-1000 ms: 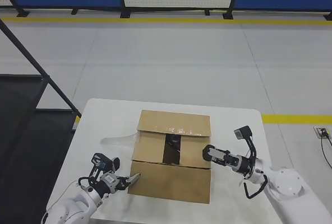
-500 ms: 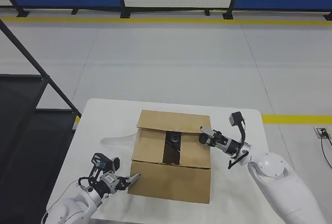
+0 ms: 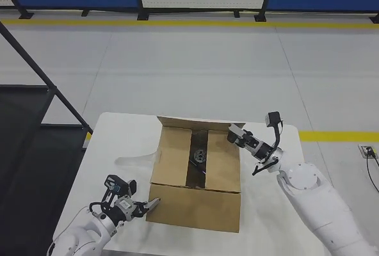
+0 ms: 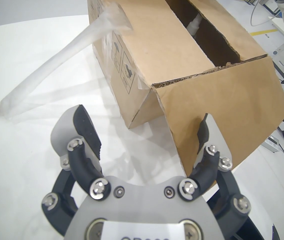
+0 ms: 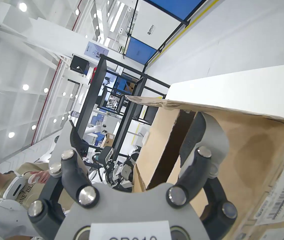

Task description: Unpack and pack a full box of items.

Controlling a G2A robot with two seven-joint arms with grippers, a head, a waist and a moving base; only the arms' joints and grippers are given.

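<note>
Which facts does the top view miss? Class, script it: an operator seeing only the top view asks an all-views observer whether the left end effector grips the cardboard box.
Observer: No; the left end effector is open beside the cardboard box's near corner.
Operator: Anything inside?
Observer: A white bottle-shaped item lies inside.
Operator: The other arm?
Observer: The right end effector is open at the box's far edge.

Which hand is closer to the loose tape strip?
Left. Left hand is at the cardboard box's near corner on the tape strip's side; right hand is at the far flap.
</note>
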